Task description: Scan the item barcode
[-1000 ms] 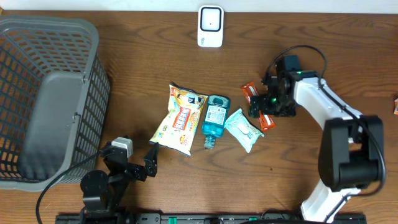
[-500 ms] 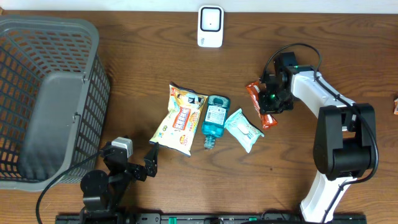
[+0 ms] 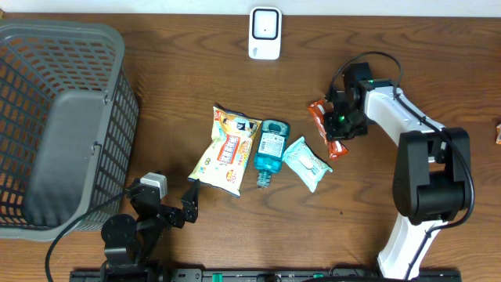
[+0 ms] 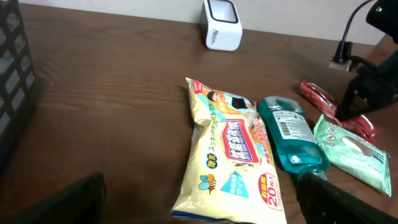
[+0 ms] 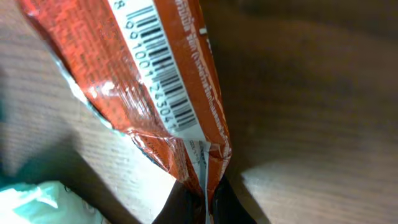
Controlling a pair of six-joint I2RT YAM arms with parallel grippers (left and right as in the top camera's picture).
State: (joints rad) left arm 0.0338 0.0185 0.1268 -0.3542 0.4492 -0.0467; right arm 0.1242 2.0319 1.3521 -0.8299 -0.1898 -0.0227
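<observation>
View from the table's near side. The right fingers (image 3: 340, 131) are closing tight on the middle of an orange snack packet (image 3: 319, 119), which is sitting on the right half of the table (image 3: 156, 78), just right of the other goods. In the right wrist view the two dark fingers (image 5: 179, 209) are meeting on the bunched-up middle of the packet (image 5: 143, 93), and its barcode (image 5: 163, 68) is facing up toward that camera. Whether the packet is resting on the wood or hanging just clear of it cannot be told.

The left fingers (image 4: 348, 200) are standing wide apart and holding nothing, raised at the near left edge of the table, pointing toward the goods.

Three items are lying side by side at mid-table: a yellow wipes pack (image 3: 227, 150), a blue-green mouthwash bottle (image 3: 270, 153) touching its right edge, and a pale green wipes packet (image 3: 307, 163) just beside the bottle. The orange packet is lying close to the pale green one.

A white barcode scanner (image 3: 265, 33) is standing at the far edge, well apart from the packet. A grey mesh basket (image 3: 119, 133) is occupying the far left.
</observation>
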